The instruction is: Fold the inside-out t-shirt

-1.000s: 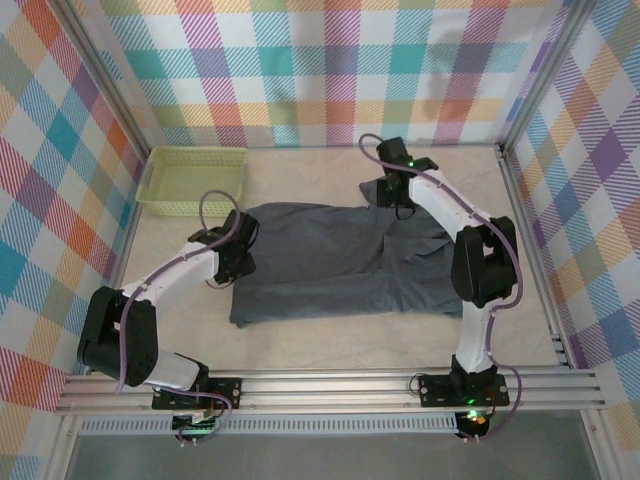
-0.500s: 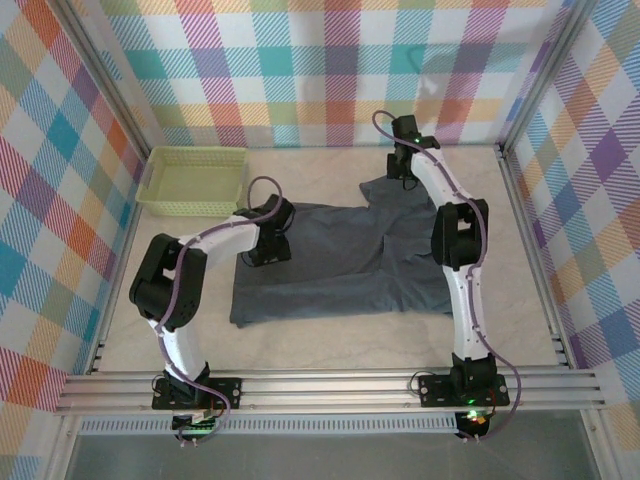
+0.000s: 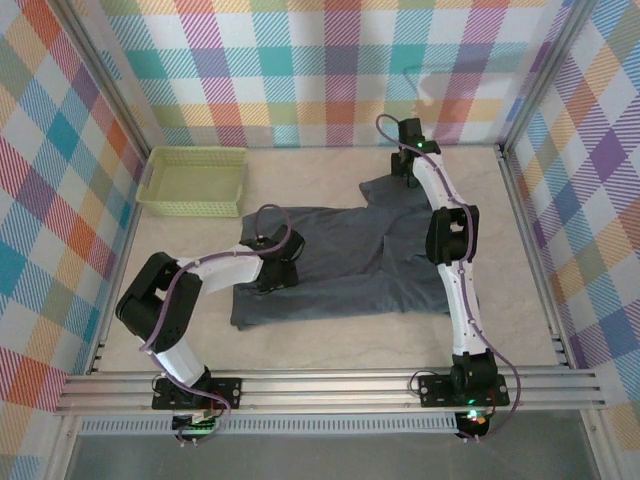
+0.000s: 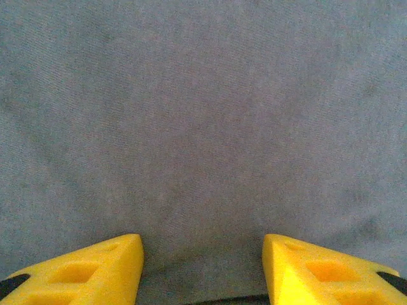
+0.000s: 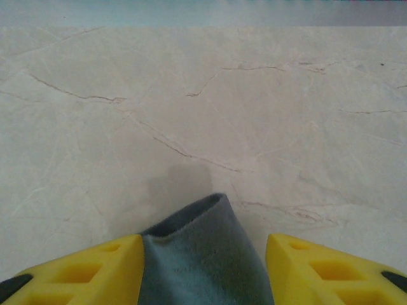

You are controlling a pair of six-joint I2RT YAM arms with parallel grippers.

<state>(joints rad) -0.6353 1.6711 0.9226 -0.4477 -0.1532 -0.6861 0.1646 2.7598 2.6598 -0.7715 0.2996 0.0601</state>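
You have one pale yellow-green mesh basket (image 3: 190,207), far-left on the cream marbled table (image 3: 330,340); plaid walls (image 3: 300,70) surround.

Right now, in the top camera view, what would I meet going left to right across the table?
Green basket → left end effector → right end effector. The t-shirt stretches from one end effector to the other, so it has no single place.

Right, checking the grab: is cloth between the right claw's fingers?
Yes, a fold of the t-shirt lies between the right claw's two yellow fingers.
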